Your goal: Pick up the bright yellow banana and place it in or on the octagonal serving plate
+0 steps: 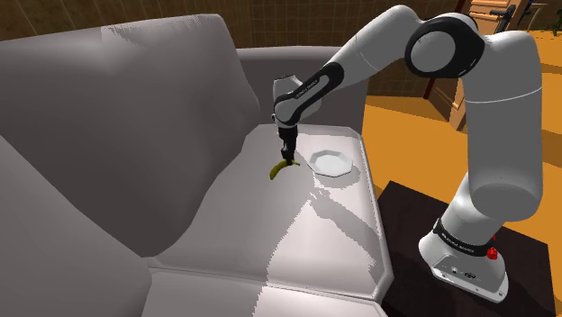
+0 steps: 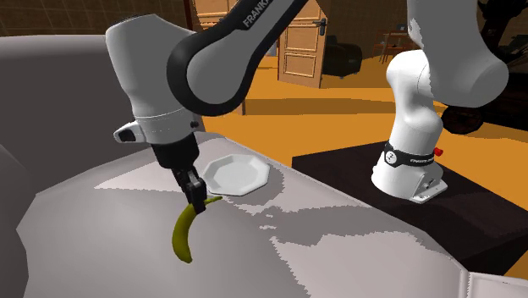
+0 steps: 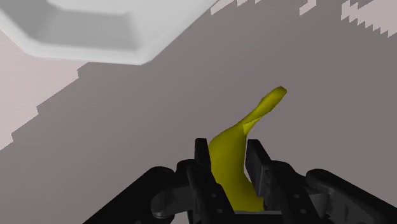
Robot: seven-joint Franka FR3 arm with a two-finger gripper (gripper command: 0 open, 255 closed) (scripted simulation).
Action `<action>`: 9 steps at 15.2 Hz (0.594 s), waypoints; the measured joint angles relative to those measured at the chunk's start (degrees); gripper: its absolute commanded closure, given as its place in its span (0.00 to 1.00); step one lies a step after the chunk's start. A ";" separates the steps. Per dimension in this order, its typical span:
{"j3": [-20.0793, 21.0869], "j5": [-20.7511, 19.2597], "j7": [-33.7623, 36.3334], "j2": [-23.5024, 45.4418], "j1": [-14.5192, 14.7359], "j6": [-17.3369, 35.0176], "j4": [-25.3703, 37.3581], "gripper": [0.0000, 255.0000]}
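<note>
Grey sofa [image 1: 135,108], pincer [image 2: 197,204] clasping banana [image 2: 181,238], plate [image 2: 239,175] near

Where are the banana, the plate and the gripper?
banana [image 2: 181,235], second exterior view, on its thick lower half.
plate [image 1: 329,162], shoulder view, on its bare middle.
gripper [image 2: 199,203], second exterior view, between the fingertips that clasp the banana's upper end.

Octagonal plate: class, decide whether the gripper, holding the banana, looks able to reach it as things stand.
Probably yes. The gripper is shut on the banana, and the white plate lies close beside it on the grey sofa seat, with nothing standing between them.
</note>
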 measured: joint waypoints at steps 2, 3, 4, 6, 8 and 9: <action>0.01 -0.03 0.17 -0.97 0.07 -1.25 0.30 1.00; 0.02 -0.04 0.21 -1.51 0.09 -1.77 0.26 1.00; 0.00 -0.05 0.19 -2.02 0.06 -2.41 0.40 1.00; 0.01 -0.08 0.30 -2.96 0.10 -3.59 0.63 1.00; 0.02 -0.10 0.42 -3.92 0.14 -4.83 0.92 1.00; -0.02 -0.12 0.31 -4.09 0.05 -5.43 1.35 1.00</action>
